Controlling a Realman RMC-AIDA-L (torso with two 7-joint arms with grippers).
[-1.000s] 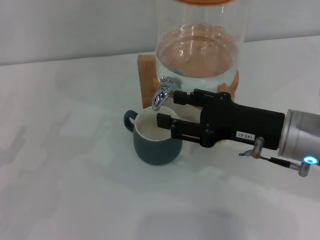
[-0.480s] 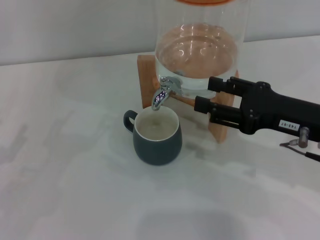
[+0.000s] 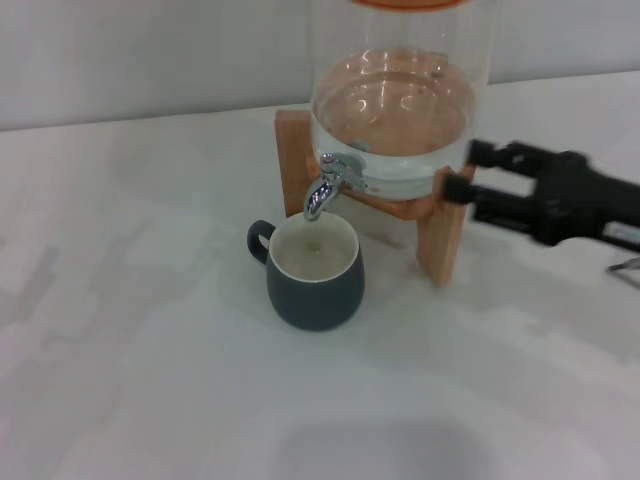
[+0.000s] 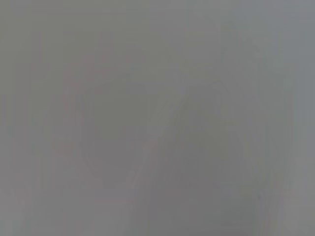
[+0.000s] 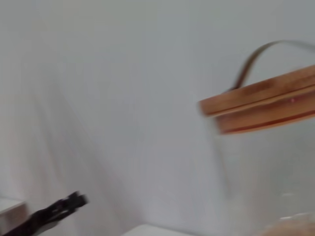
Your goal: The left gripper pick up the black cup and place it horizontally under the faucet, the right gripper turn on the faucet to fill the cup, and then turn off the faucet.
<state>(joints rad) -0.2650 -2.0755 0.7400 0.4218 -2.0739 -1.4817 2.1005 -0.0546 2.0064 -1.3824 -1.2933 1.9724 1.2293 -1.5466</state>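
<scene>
The black cup (image 3: 314,272) stands upright on the white table, handle toward my left, its cream inside directly below the spout of the chrome faucet (image 3: 328,182). The faucet is fitted to the clear glass dispenser (image 3: 400,110), which holds water. I see no stream from the spout. My right gripper (image 3: 466,173) is open and empty, to the right of the faucet, beside the wooden stand's leg (image 3: 440,235). The left gripper's black fingers show in the right wrist view. The left gripper is out of the head view; the left wrist view shows only flat grey.
The dispenser sits on a wooden stand (image 3: 293,150) at the back of the table. Its wooden lid (image 5: 261,105) with a strap handle shows in the right wrist view. A white wall is behind.
My right gripper has drawn back to the right, from over the cup's rim at the faucet to beside the stand's leg. The cup has not moved.
</scene>
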